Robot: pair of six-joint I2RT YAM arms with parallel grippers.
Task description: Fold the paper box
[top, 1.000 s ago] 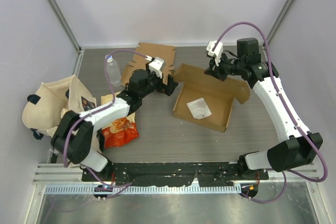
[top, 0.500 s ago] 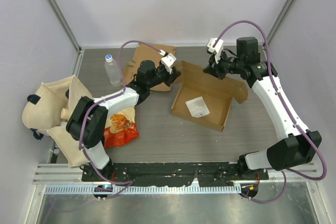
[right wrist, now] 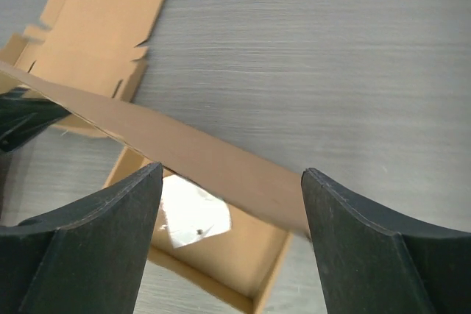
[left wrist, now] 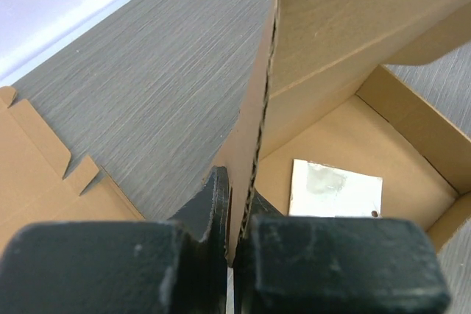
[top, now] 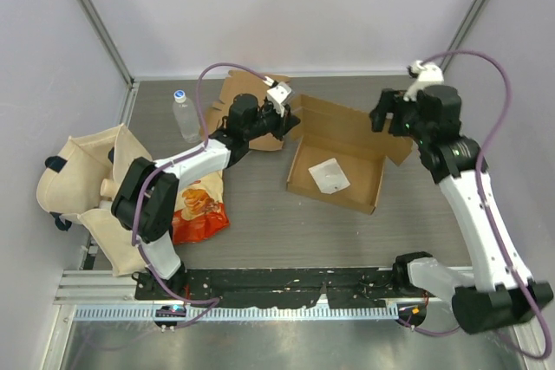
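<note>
The paper box [top: 347,127] lies open near the middle of the table [top: 260,231], a little toward the side of the right arm. It is a shallow tray of brown cardboard. Its long back flap stands up and leans, and a white packet [top: 328,177] lies flat on its floor.

The left hand [top: 289,119] is at the far-left corner of the box. In the left wrist view its two dark fingers [left wrist: 213,207] are pressed together on the thin edge of a cardboard wall, so this hand is closed and grips the box there.

The right hand [top: 384,115] is at the far-right end of the box, above the back flap. In the right wrist view its fingers [right wrist: 88,248] stand wide apart. The flap runs across the gap between them, and I cannot see that either finger touches it. This hand holds nothing.

Behind the left hand a flat cardboard blank [top: 247,93] lies on the table. To its left a clear water bottle [top: 184,117] stands upright. Nearer to the base of the left arm lies a red-orange snack bag [top: 198,207], just beside a beige tote bag [top: 82,175] at the left edge.
</note>
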